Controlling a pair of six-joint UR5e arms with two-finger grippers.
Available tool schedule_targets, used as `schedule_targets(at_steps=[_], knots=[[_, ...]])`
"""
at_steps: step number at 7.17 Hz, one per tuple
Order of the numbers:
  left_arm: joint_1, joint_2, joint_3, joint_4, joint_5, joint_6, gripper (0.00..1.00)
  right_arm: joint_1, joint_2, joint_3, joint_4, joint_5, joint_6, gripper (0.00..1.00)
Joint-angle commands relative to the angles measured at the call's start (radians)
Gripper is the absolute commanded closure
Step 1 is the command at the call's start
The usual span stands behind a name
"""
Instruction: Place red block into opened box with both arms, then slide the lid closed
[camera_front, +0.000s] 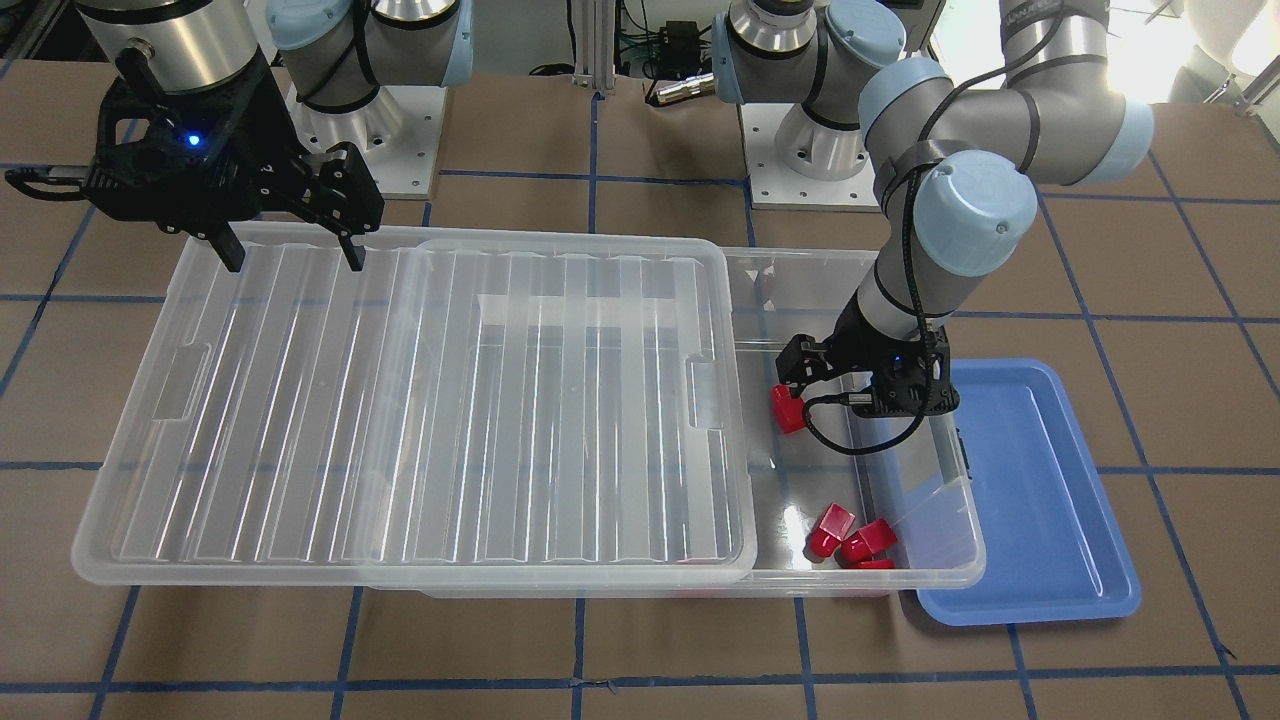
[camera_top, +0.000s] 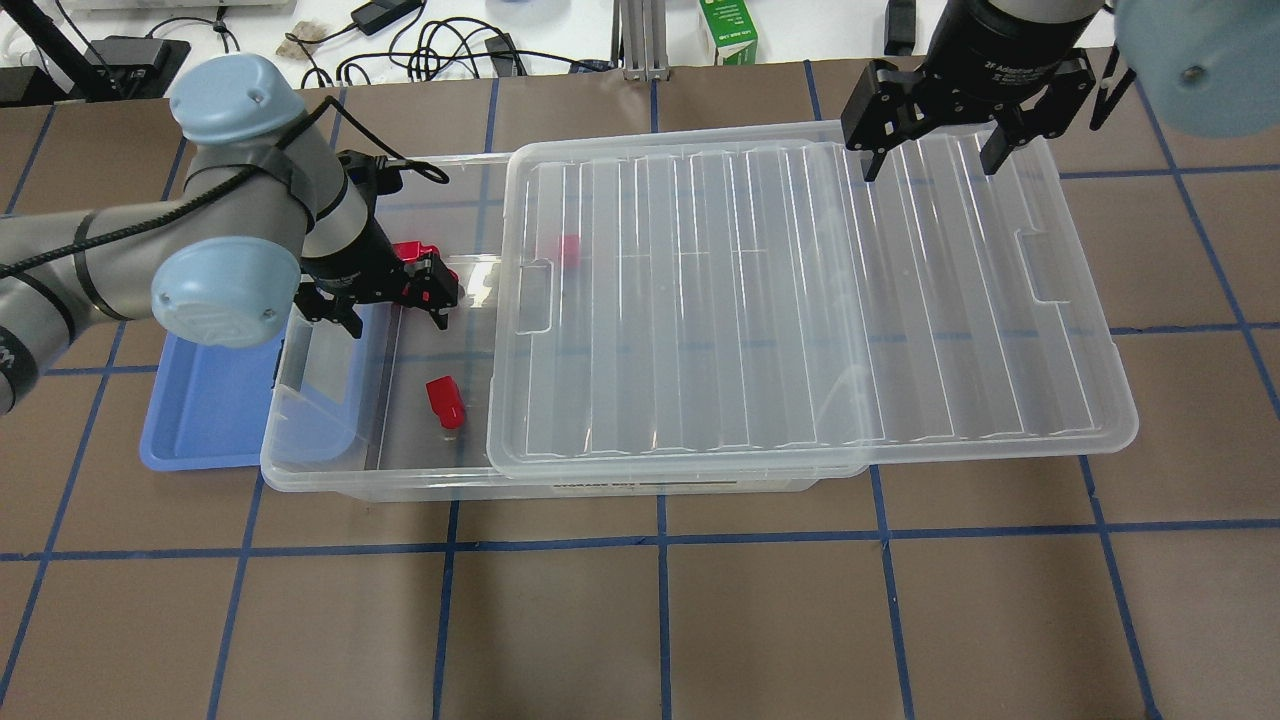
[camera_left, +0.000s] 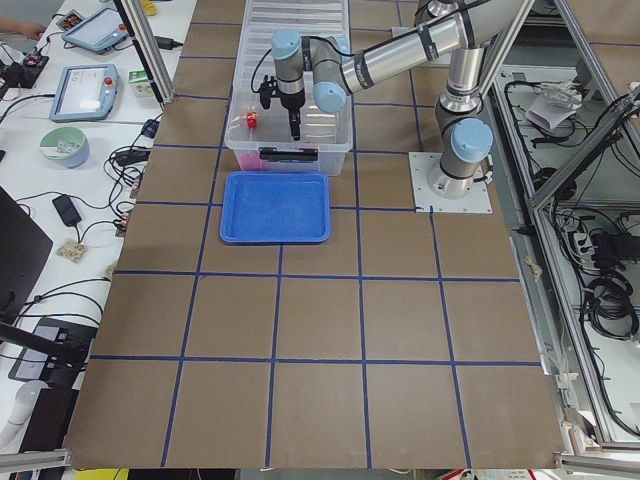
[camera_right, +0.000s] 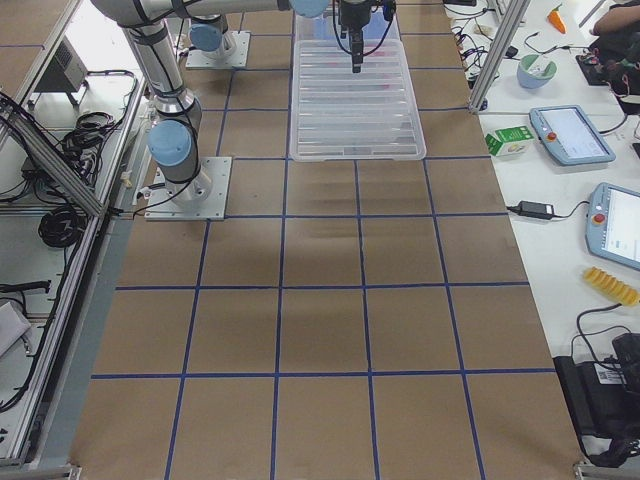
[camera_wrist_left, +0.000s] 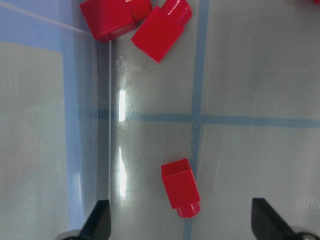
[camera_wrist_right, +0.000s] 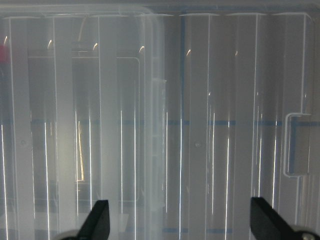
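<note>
The clear box (camera_top: 300, 470) lies lengthwise on the table. Its ribbed lid (camera_top: 800, 300) is slid toward my right side, leaving the left end uncovered. My left gripper (camera_front: 800, 375) hangs open inside that uncovered end. A red block (camera_wrist_left: 181, 187) lies loose on the box floor just ahead of its spread fingertips, touching neither. Three more red blocks (camera_wrist_left: 161, 27) rest by the end wall, and another (camera_top: 568, 248) shows through the lid. My right gripper (camera_top: 930, 160) stands open high over the middle of the lid's width, near its overhanging end, holding nothing.
A shallow blue tray (camera_front: 1040, 500) sits against the box's left end, partly under its rim. The lid overhangs the box on my right side (camera_front: 120, 540). Brown table panels with blue tape lines surround the box. Both arm bases (camera_front: 800, 150) stand behind it.
</note>
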Motion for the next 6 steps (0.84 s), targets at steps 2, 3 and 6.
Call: schedule_targets(at_steps=[2,3,6], knots=[[-0.007,0.058,0.200,-0.275,-0.001,-0.038,0.00,0.000,0.001,-0.001,0.002,-0.001,-0.001,0.00],[-0.032,0.076,0.253,-0.316,-0.001,-0.052,0.00,0.000,0.001,-0.001,0.000,-0.001,-0.001,0.00],[-0.040,0.110,0.307,-0.385,-0.003,-0.046,0.00,-0.086,0.008,-0.001,-0.013,-0.070,-0.196,0.00]])
